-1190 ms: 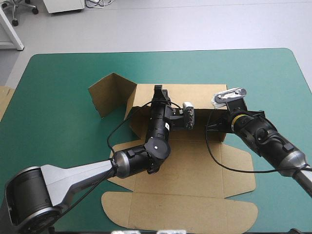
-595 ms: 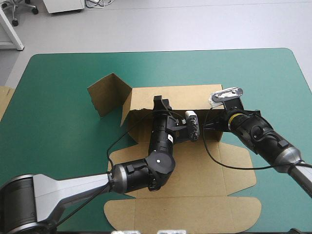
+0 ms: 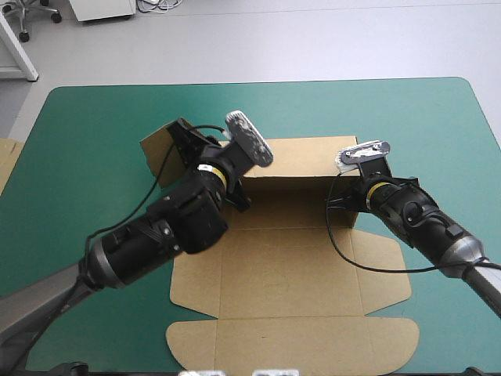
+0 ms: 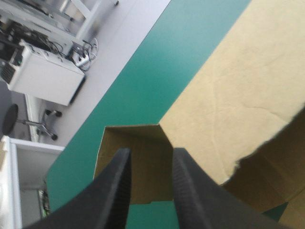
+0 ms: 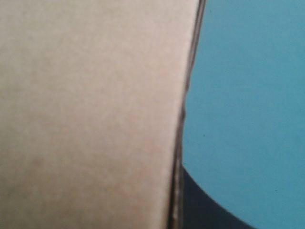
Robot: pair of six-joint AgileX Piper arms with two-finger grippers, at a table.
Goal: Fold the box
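The brown box (image 3: 290,258) lies open on the teal-green cover, its back wall (image 3: 305,157) raised and its lid flap (image 3: 290,341) flat toward the near edge. My left gripper (image 3: 182,129) hovers at the upright left side flap (image 3: 156,153). In the left wrist view its black fingers (image 4: 116,191) stand a little apart, gripper (image 4: 151,152) open, the flap's inner face (image 4: 143,167) just ahead between them. My right gripper (image 3: 348,205) sits at the right wall's back corner. In the right wrist view the board (image 5: 90,114) fills the left of the picture, one black finger (image 5: 200,210) pressed beside it.
An edge of more brown board (image 3: 6,160) shows at the table's left edge. Bare teal-green cover (image 3: 94,117) lies left of the box and beyond its back wall. The right arm's cable curves over the box's right flap (image 3: 383,274).
My left arm has swung out of the box's middle, leftward and away, to the left side flap. The right gripper has stayed at the right wall.
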